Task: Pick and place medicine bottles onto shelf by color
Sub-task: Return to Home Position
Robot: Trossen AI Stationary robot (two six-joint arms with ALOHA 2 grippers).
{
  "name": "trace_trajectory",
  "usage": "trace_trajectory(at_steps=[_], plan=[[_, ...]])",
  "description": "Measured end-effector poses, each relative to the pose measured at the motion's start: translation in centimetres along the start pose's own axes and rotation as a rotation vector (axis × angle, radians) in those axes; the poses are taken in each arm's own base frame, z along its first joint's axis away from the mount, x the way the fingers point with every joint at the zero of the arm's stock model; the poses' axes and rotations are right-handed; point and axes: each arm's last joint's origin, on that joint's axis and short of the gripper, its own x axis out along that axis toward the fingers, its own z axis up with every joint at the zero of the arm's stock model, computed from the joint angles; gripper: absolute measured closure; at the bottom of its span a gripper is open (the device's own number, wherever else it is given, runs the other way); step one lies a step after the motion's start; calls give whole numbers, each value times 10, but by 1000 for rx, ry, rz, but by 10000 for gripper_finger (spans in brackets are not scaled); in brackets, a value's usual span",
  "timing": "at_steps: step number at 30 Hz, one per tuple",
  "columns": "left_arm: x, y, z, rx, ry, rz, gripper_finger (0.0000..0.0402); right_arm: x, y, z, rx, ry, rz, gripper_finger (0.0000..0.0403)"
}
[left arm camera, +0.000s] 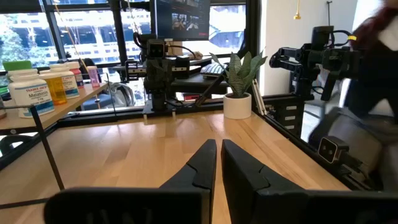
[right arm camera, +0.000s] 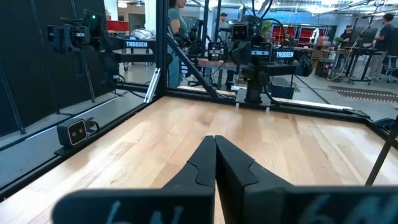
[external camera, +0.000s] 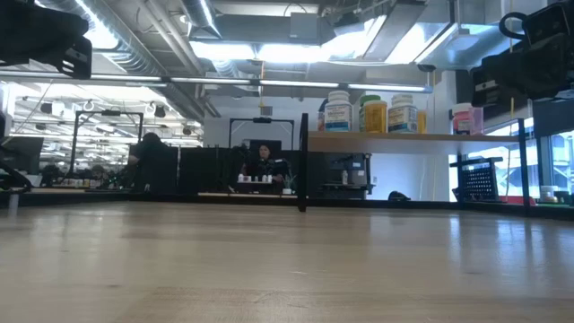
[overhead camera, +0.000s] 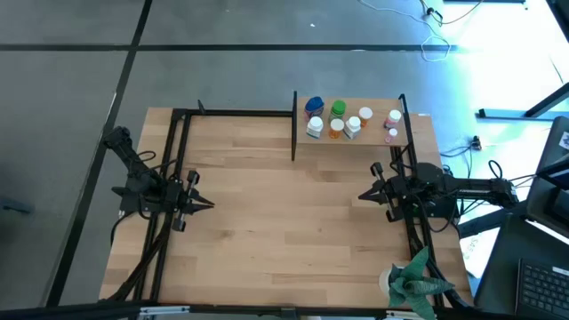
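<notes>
High view: we see bottles (overhead camera: 349, 121) on shelf (overhead camera: 378, 135); left gripper (overhead camera: 203, 204) and right gripper (overhead camera: 363, 196) apart from it.
Low view: bottles upright.
Wrist views: both pincers narrow, empty.
We hold arms still, wide of shelf uprights.

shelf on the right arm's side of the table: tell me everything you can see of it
The shelf is a rectangular light wood board held level above the light wood tabletop by thin black metal uprights, at the table's far edge. About eight small medicine bottles stand upright on it in two loose rows. The left gripper and right gripper are both clear of it.
</notes>
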Motion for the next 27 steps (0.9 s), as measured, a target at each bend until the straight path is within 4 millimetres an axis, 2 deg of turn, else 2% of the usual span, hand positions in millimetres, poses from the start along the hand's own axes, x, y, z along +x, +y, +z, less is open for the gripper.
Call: trace_trajectory(at_steps=[13,27], plan=[[0,0,0,0,0,0,401,0,0,0,0,0,0,399],[0,0,0,0,0,0,376,0,0,0,-1,-1,-1,387]])
